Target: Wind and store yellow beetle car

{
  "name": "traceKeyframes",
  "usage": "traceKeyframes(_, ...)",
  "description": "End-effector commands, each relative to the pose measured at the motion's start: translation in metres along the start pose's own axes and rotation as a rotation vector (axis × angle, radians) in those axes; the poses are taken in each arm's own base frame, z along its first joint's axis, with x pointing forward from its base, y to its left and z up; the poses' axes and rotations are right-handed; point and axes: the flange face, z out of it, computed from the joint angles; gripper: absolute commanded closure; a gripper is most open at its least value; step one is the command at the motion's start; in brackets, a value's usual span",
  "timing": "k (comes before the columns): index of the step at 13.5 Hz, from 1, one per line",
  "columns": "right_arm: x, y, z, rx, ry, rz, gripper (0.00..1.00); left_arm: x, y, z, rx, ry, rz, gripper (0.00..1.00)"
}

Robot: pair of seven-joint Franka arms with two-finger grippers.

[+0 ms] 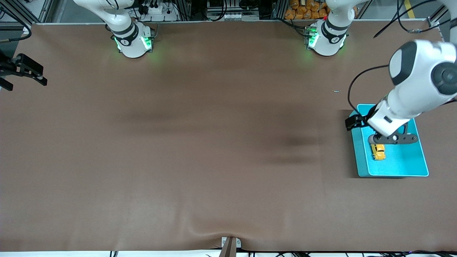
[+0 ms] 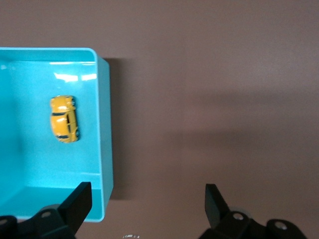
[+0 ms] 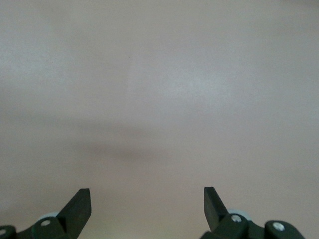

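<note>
Car in the bin, pincers empty

The yellow beetle car (image 2: 64, 118) lies inside the turquoise bin (image 1: 400, 167), apart from my fingers. My left gripper (image 2: 147, 201) hangs wide above the bin's edge. My right gripper (image 3: 147, 199) waits, wide, over bare table (image 1: 200, 142)

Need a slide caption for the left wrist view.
Open left gripper above the turquoise bin edge; yellow beetle car lies inside.
</note>
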Motion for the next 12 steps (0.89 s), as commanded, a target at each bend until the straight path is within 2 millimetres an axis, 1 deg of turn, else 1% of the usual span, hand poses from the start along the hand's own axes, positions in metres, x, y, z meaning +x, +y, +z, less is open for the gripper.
traceKeyframes(1,-0.003,0.003,-0.007,-0.009,0.001,0.010,0.00,-0.008,-0.014,-0.053,0.009,-0.025,0.010,0.00)
traceKeyframes(4,-0.003,0.004,-0.008,-0.009,0.001,0.011,0.00,-0.011,-0.021,-0.074,0.011,-0.025,0.068,0.00)
traceKeyframes(6,-0.003,0.003,-0.008,-0.011,0.001,0.010,0.00,-0.018,-0.019,-0.086,0.022,-0.037,0.068,0.00)
traceKeyframes(8,-0.003,0.003,-0.008,-0.011,0.001,0.010,0.00,-0.021,-0.011,-0.089,0.033,-0.039,0.070,0.00)
traceKeyframes(10,-0.004,0.005,-0.008,-0.010,0.001,0.013,0.00,-0.028,-0.012,-0.099,0.043,-0.035,0.070,0.00)
traceKeyframes(11,-0.004,0.006,-0.008,-0.011,0.001,0.014,0.00,-0.029,-0.013,-0.100,0.045,-0.038,0.069,0.00)
traceKeyframes(12,-0.004,0.008,-0.008,-0.011,0.001,0.013,0.00,-0.032,-0.009,-0.101,0.044,-0.047,0.073,0.00)
